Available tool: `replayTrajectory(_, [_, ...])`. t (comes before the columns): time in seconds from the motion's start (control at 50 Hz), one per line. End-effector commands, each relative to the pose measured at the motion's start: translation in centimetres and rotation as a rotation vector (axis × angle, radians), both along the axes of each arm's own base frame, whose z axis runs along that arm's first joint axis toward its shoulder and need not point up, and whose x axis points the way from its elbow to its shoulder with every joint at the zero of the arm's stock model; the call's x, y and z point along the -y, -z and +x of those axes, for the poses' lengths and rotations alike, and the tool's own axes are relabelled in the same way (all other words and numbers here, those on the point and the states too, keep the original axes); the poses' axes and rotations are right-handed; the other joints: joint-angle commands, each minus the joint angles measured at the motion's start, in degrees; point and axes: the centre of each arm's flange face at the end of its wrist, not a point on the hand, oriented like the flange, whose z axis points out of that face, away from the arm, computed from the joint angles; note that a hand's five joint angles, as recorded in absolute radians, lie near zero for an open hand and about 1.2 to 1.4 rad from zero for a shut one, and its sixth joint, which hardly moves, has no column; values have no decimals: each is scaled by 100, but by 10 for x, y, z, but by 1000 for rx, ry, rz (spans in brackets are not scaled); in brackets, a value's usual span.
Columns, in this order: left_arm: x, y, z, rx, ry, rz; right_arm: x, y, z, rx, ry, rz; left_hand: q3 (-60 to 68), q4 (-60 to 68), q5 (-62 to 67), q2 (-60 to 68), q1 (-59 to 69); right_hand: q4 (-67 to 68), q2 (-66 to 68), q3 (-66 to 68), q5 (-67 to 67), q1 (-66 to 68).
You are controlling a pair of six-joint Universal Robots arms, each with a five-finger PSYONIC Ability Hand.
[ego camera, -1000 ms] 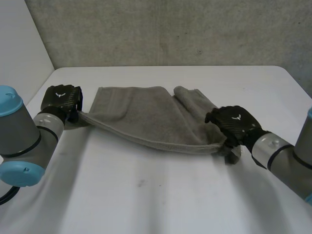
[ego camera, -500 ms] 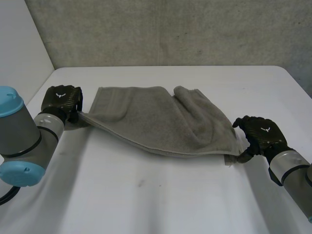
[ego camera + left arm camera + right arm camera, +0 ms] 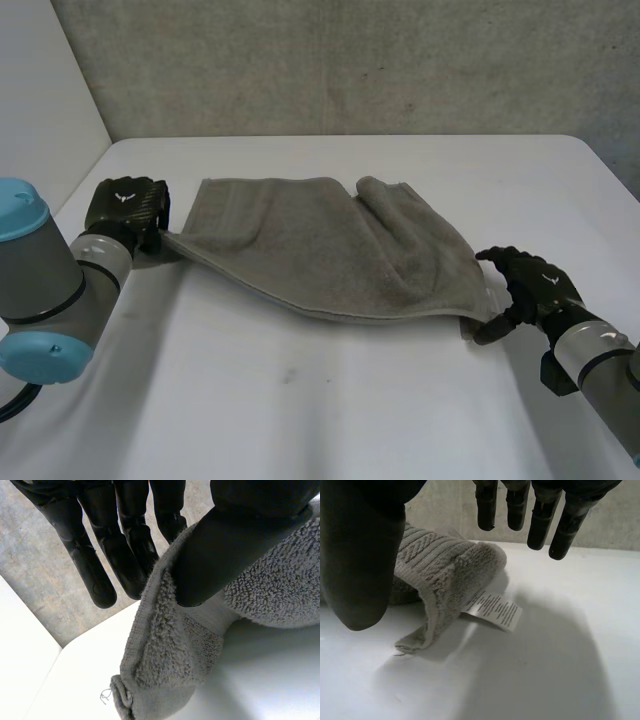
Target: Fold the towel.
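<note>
The towel (image 3: 330,240) lies spread on the tabletop (image 3: 330,420), its long axis running from one hand to the other. At its left end the left hand (image 3: 125,208) pinches a corner: in the left wrist view the thumb (image 3: 230,545) presses the cloth against the fingers (image 3: 125,545), and that corner is raised slightly off the surface.

At the opposite end the right hand (image 3: 535,285) is spread and holds nothing. The near right corner, with its white label (image 3: 495,611), rests on the tabletop under the palm, close beside the thumb and short of the fingertips.

The next grasp probably falls to the right hand, closing on that corner. Bare tabletop lies open toward the robot and beyond the far edge, where the cloth is bunched.
</note>
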Motion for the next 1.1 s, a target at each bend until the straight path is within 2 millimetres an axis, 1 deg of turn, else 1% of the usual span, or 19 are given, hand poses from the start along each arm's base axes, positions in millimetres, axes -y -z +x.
replayTrajectory(0.02, [0, 1, 0, 0, -1, 3, 7, 7, 2, 83, 22, 5, 1025, 1012, 1079, 1017, 1131, -516, -458, -424, -390, -359])
replayTrajectory(0.28, [-1, 2, 0, 3, 0, 7, 28, 12, -6, 50, 138, -64, 1025, 1012, 1079, 1017, 1131, -516, -458, -424, -390, -359])
replayTrajectory(0.46, [-1, 3, 0, 6, 0, 8, 31, 7, -10, 17, 156, -89, 1025, 1012, 1079, 1017, 1131, -205, -146, -113, -78, -48])
replayTrajectory(0.5, [-1, 3, 0, 6, 0, 8, 31, 7, -9, 18, 153, -88, 1025, 1012, 1079, 1017, 1131, 468, 526, 560, 594, 625])
replayTrajectory(0.54, [-1, 3, 0, 6, 0, 8, 31, 7, -9, 19, 149, -81, 1025, 1012, 1079, 1017, 1131, 2323, 2382, 2416, 2450, 2480])
replayTrajectory(0.56, [-1, 3, 0, 6, 0, 8, 31, 7, -9, 19, 149, -81, 1025, 1012, 1079, 1017, 1131, 2335, 2393, 2427, 2461, 2492])
replayTrajectory(0.6, [-1, 3, 0, 8, -1, 7, 31, 6, -9, 21, 144, -81, 1025, 1012, 1079, 1017, 1131, 5080, 5138, 5172, 5206, 5237])
replayTrajectory(0.62, [-1, 3, 0, 8, -1, 7, 31, 6, -9, 21, 144, -81, 1025, 1012, 1079, 1017, 1131, 5094, 5152, 5186, 5220, 5251])
replayTrajectory(0.64, [-1, 3, 0, 8, -1, 7, 31, 6, -9, 25, 136, -78, 1025, 1012, 1079, 1017, 1131, 6470, 6529, 6562, 6597, 6627])
replayTrajectory(0.82, [-2, 3, 1, 9, 0, 10, 28, 1, 0, 75, 13, -70, 1025, 1012, 1079, 1017, 1131, 6484, 6542, 6576, 6610, 6641])
replayTrajectory(0.88, [-2, 0, 1, 9, -1, 7, 33, -10, -6, 72, 17, -86, 1025, 1012, 1079, 1017, 1131, 6484, 6542, 6576, 6610, 6641])
replayTrajectory(0.92, [-3, -3, 2, 14, -1, 3, 39, -35, -7, 58, 6, -150, 1025, 1012, 1079, 1017, 1131, 6484, 6542, 6576, 6610, 6641])
replayTrajectory(0.94, [-3, -3, 2, 14, -1, 3, 39, -35, -7, 58, 6, -151, 1025, 1012, 1079, 1017, 1131, 6484, 6542, 6576, 6610, 6641])
replayTrajectory(0.98, [-6, -15, 2, 24, 3, -33, 44, -65, -9, 7, -7, -236, 1025, 1012, 1079, 1017, 1131, 6484, 6542, 6576, 6610, 6641])
replayTrajectory(1.0, [-6, -15, 2, 24, 3, -33, 44, -65, -9, 7, -7, -236, 1025, 1012, 1079, 1017, 1131, 6484, 6542, 6576, 6610, 6641])
replayTrajectory(1.02, [-8, -24, 2, 33, 4, -57, 44, -82, -7, -30, -32, -286, 1025, 1012, 1079, 1017, 1131, 6484, 6542, 6576, 6610, 6641])
replayTrajectory(1.04, [-8, -24, 2, 33, 4, -58, 44, -82, -7, -31, -32, -287, 1025, 1012, 1079, 1017, 1131, 6484, 6542, 6576, 6610, 6641])
replayTrajectory(1.08, [-13, -40, 3, 60, 7, -101, 40, -124, -4, -126, -89, -424, 1025, 1012, 1079, 1017, 1131, 6484, 6542, 6576, 6610, 6641])
replayTrajectory(1.1, [-13, -40, 3, 60, 7, -101, 40, -124, -4, -127, -90, -424, 1025, 1012, 1079, 1017, 1131, 6484, 6542, 6576, 6610, 6641])
